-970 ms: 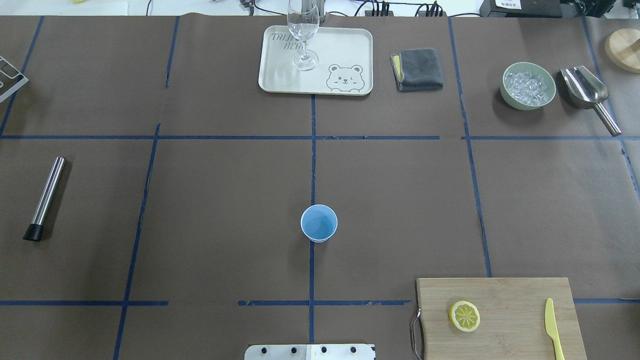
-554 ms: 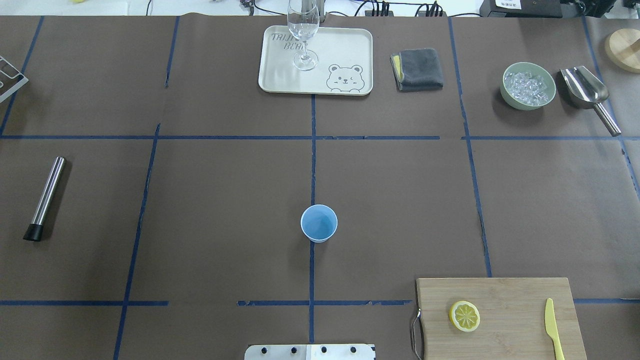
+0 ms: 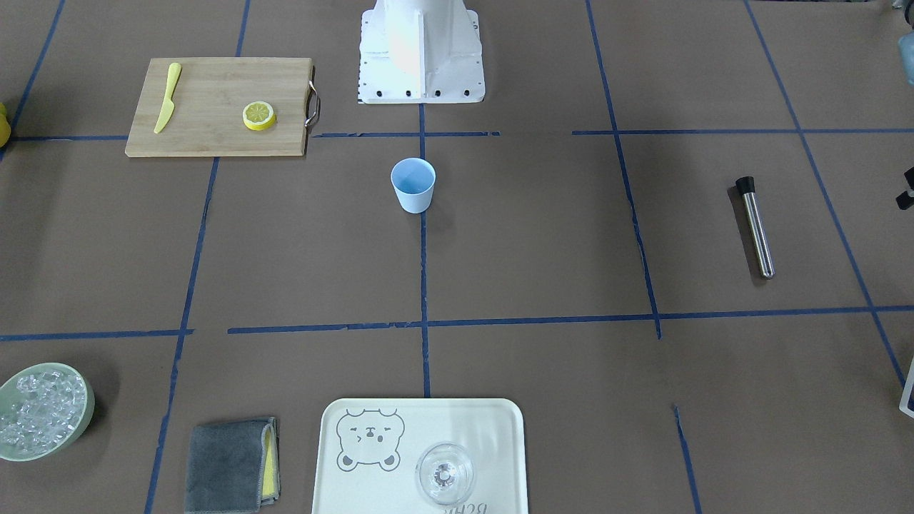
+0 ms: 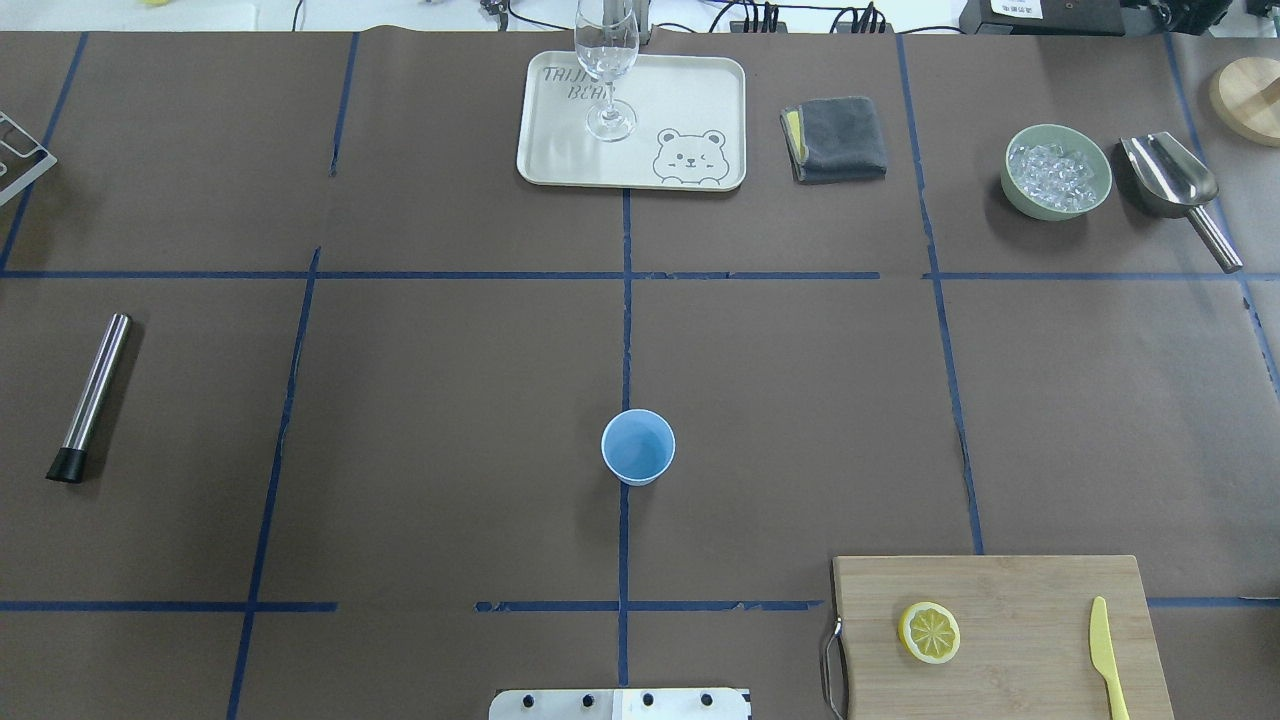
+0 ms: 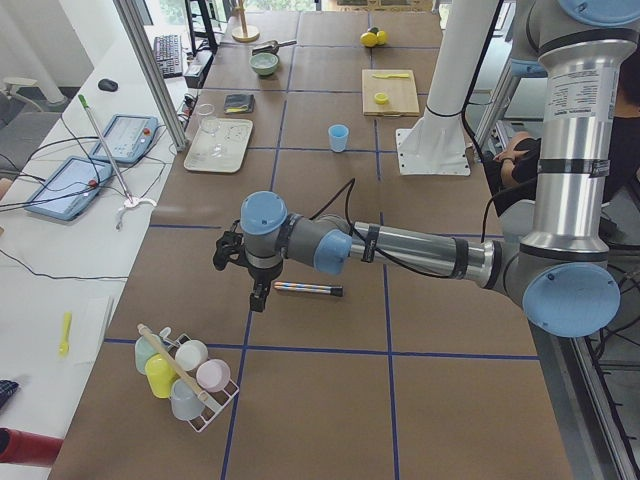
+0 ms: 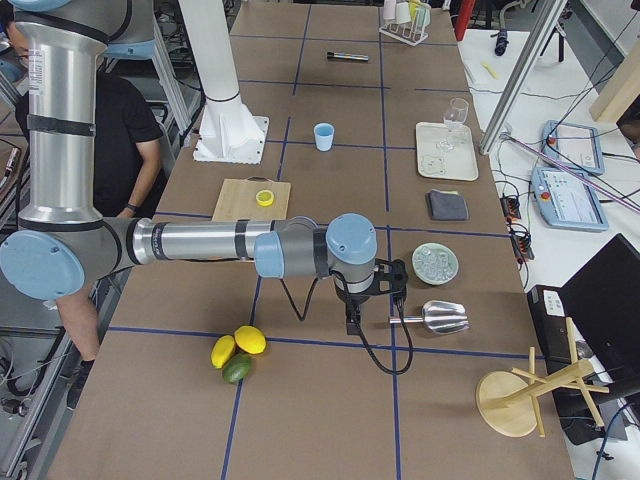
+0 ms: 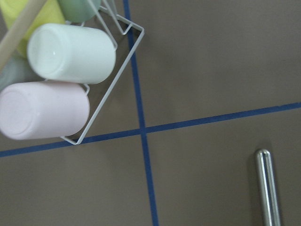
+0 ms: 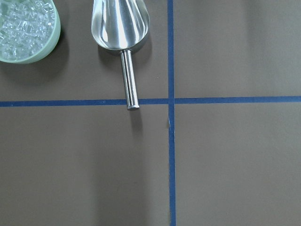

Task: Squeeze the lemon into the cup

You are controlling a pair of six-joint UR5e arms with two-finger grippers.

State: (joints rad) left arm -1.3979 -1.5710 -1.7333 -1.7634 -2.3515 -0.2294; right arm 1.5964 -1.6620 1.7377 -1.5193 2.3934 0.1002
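Overhead exterior view counts one lemon (image 4: 929,632) slice, flat on one board (image 4: 1020,590) at the near right of the table (image 4: 450,400), with one yellow knife (image 4: 1105,655) on the same board, well apart from the slice. One cup (image 4: 638,447) stands upright on the centre tape line, mouth up, well apart from the lemon; the board's metal handle is on the side toward it. At the far edge are one tray (image 4: 700,90) bearing one glass (image 4: 607,70), one folded cloth (image 4: 838,138), one bowl (image 4: 1050,212) of ice and one scoop (image 4: 1168,175) just beside it. One steel rod (image 4: 95,390) lies at the left. Neither arm shows in this view. Seen from the table's left end, the left arm stretches low and level across the table, its wrist bent down, the left gripper (image 5: 258,296) hanging above the table beside the rod, near a wire rack (image 5: 215,418) of five cups. From the right end, the right arm lies out level in like manner, the right gripper (image 6: 352,322) pointing down just beside the scoop's handle, three whole fruits (image 6: 238,352) near it. Whether either pincer is released or clenched I cannot tell.
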